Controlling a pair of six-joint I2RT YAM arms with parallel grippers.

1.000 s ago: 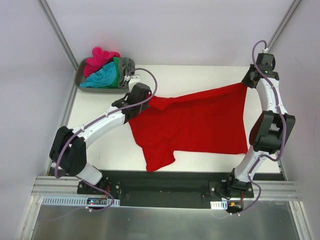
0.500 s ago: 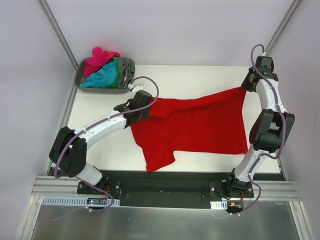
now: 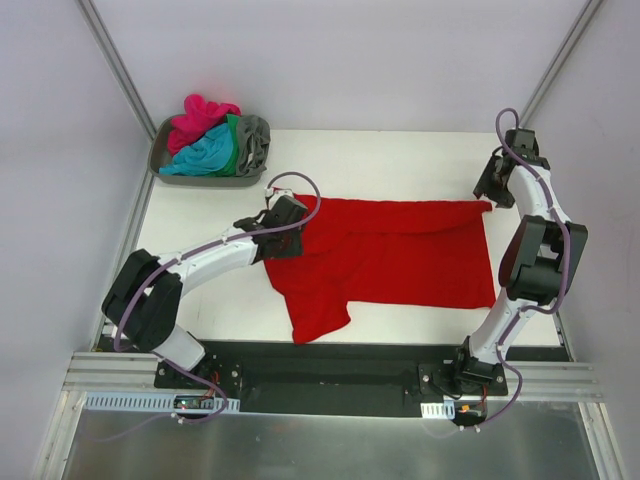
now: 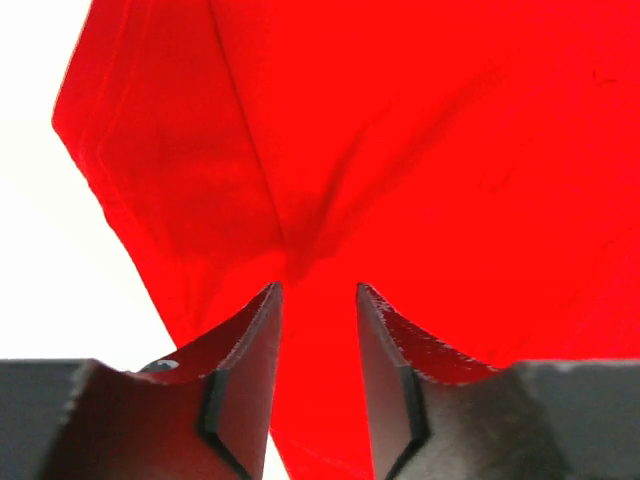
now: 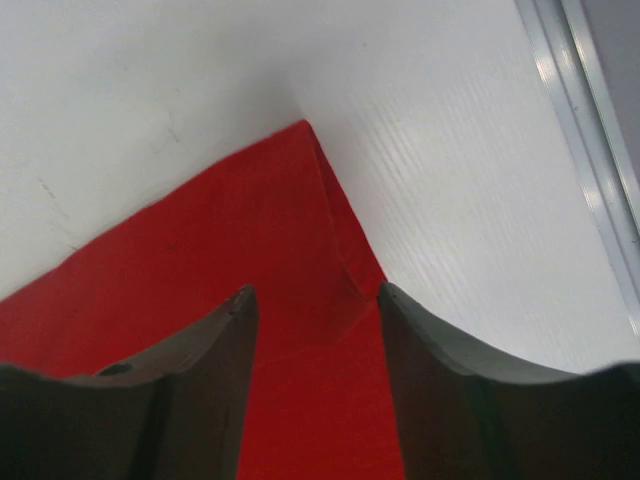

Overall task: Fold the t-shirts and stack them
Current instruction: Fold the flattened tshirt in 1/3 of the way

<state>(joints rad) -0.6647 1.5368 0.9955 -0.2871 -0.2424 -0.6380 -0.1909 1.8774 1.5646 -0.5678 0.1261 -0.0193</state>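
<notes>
Red t-shirt (image 3: 400, 250) lay mid-frame: looked soft, limp, light; best pinched at corners. Left tool (image 4: 318, 290) and right tool (image 5: 315, 290) stood spread, empty.

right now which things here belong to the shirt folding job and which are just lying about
In the job: red t-shirt, spread on the table; pink t-shirt, teal t-shirt, green t-shirt and grey t-shirt, heaped together; left gripper and right gripper, both open over the red one.

Just there: grey tray holding the heap; metal frame rails.

T-shirt (image 3: 400, 250) on table (image 3: 400, 160), tray (image 3: 157, 158) behind-left.
</notes>
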